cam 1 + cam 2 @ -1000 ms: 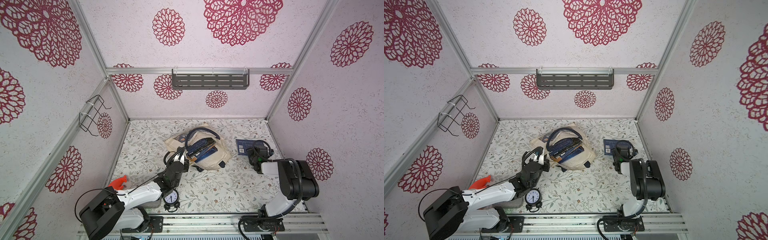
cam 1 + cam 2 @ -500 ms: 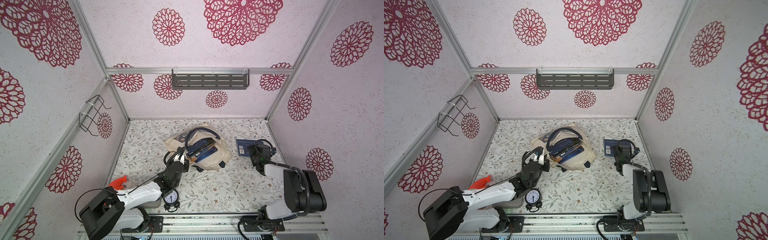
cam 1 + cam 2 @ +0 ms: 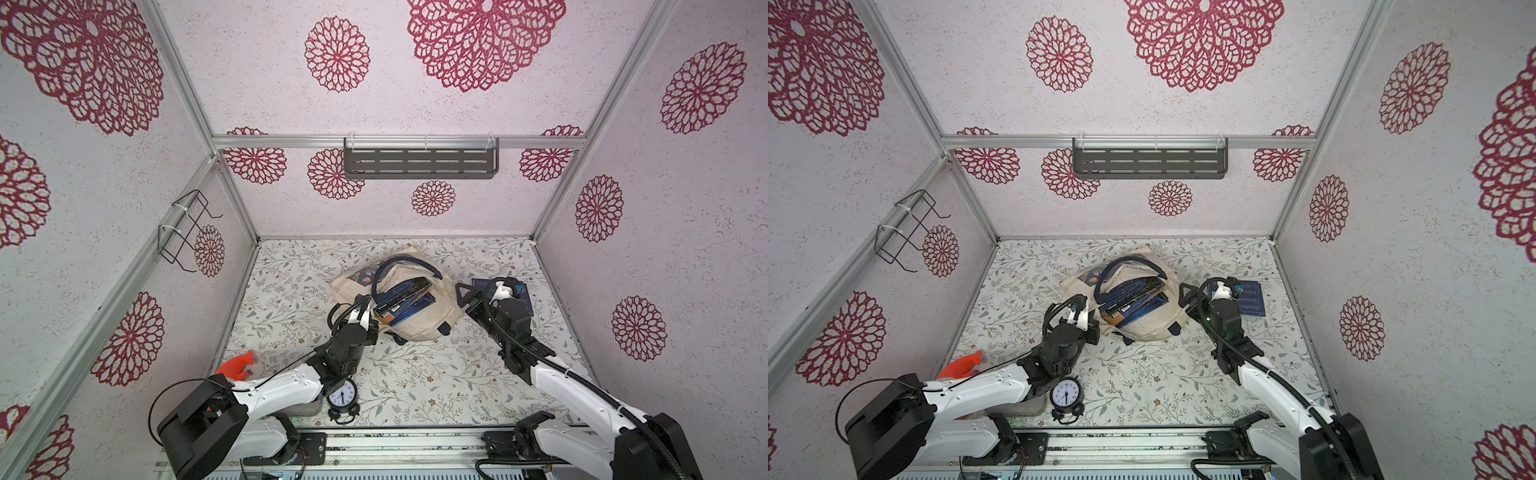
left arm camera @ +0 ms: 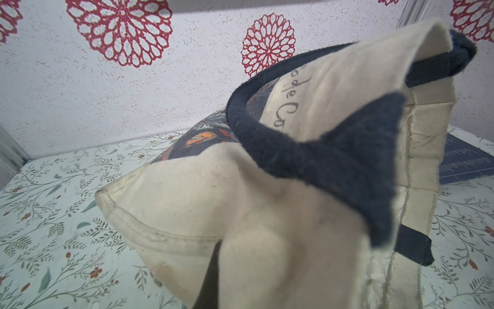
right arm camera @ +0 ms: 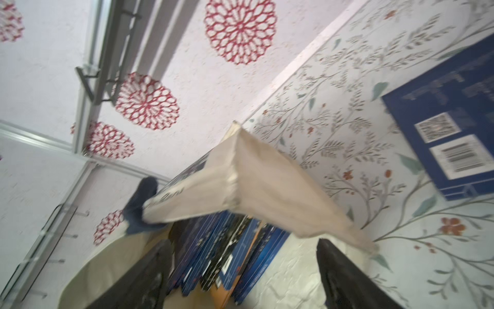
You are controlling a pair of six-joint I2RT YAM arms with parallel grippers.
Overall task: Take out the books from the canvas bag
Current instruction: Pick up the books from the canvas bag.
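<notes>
The cream canvas bag (image 3: 419, 328) lies mid-table with its mouth held up, and its navy handle (image 3: 405, 262) arches above. Several navy books (image 3: 405, 297) and one orange-tan book stand packed inside. My left gripper (image 3: 366, 318) is shut on the bag's near-left rim; in the left wrist view bag cloth (image 4: 213, 203) covers the jaws. My right gripper (image 3: 463, 296) stands open at the bag's right side. Its dark fingers (image 5: 344, 278) flank the book (image 5: 227, 254) stack, touching none. Another navy book (image 3: 1252, 301) lies flat on the table at the right.
A black alarm clock (image 3: 343, 400) stands at the front beside my left arm. An orange-red object (image 3: 237, 365) sits near the left wall. A wire rack (image 3: 183, 232) hangs on the left wall, a grey shelf (image 3: 419, 162) on the back wall.
My right gripper has opened and swung left, from over the book lying on the table to the bag's mouth. The left gripper has kept its hold.
</notes>
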